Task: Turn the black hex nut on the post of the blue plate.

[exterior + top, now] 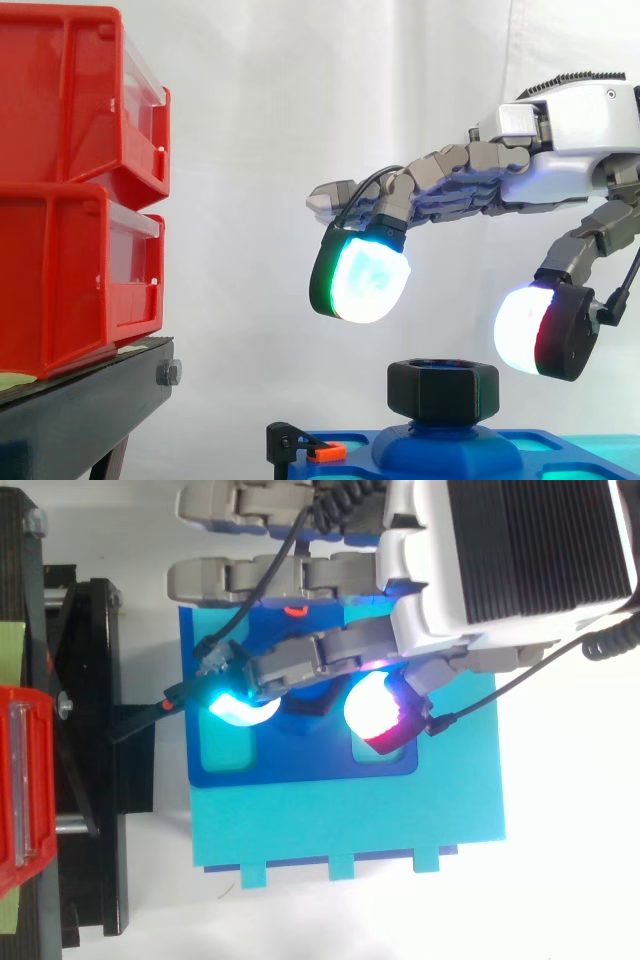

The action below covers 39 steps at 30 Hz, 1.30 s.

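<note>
Above the black hex nut (443,390) on the blue plate (300,767), the hand (560,180) hovers, fingers spread apart.

A lab: white curtain (300,100), red bins (70,190), black stand (90,405).

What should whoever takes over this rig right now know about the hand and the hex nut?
Hand: open, holding nothing, hovering above the black hex nut. One glowing pad hangs on each side of the nut, both higher than it. The side view shows no contact.
Nut: sits level on the post of the blue plate.
Done: hand lined up over the nut.
Left: lower the hand, close on the nut and turn it. These pictures cannot show whether the nut has been turned yet.
</note>
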Each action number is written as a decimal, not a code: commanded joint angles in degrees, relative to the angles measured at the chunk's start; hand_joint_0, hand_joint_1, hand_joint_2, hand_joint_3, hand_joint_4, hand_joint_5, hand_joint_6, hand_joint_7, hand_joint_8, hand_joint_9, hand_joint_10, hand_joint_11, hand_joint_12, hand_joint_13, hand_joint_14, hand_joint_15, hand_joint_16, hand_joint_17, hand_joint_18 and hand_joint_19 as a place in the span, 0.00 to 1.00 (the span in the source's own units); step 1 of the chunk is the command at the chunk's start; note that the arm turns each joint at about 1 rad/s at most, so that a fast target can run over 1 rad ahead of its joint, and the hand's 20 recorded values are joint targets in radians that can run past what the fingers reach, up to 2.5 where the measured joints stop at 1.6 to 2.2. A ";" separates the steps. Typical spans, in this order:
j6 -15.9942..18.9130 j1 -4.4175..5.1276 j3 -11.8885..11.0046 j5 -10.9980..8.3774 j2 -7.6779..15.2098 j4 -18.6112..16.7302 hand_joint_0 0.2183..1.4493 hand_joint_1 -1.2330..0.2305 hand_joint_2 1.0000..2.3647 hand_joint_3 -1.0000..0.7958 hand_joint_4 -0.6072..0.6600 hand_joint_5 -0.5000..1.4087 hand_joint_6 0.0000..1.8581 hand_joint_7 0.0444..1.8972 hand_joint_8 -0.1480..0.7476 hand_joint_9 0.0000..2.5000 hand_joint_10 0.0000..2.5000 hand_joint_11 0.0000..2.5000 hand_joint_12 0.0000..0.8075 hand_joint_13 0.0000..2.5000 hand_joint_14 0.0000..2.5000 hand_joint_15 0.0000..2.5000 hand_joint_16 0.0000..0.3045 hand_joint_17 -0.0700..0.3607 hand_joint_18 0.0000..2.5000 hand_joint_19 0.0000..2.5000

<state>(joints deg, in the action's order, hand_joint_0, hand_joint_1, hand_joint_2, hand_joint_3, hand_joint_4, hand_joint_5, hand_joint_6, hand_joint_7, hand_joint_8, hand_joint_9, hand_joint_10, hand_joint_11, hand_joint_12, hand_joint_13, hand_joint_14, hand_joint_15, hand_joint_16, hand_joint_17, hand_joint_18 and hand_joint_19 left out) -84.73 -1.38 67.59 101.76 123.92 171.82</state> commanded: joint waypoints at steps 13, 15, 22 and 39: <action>-0.97 -0.47 0.09 -0.78 0.01 0.27 0.15 0.24 0.00 0.28 0.41 0.10 0.27 0.36 0.27 0.00 0.00 0.00 0.37 0.00 0.00 0.00 0.15 0.40 0.00 0.04; -1.49 -0.47 1.50 -0.78 0.01 -0.61 0.15 0.24 0.00 0.28 0.41 0.10 0.27 0.36 0.26 0.00 0.00 0.00 0.37 0.00 0.00 0.00 0.15 0.40 0.00 0.04; -1.32 -0.55 2.11 -0.86 0.01 -2.89 0.17 0.24 0.00 0.28 0.40 0.10 0.27 0.35 0.25 0.00 0.00 0.00 0.36 0.00 0.00 0.00 0.14 0.39 0.00 0.04; -1.49 -0.55 2.20 -0.78 0.01 -2.98 0.18 0.27 0.00 0.28 0.41 0.10 0.27 0.35 0.26 0.00 0.00 0.00 0.36 0.00 0.00 0.00 0.14 0.39 0.00 0.04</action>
<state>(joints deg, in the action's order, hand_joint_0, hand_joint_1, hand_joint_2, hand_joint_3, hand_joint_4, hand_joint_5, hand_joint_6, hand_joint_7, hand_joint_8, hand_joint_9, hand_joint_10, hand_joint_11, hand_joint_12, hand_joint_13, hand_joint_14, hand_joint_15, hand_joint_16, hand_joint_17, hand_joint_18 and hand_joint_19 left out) -86.22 -1.93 69.76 100.98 123.93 168.78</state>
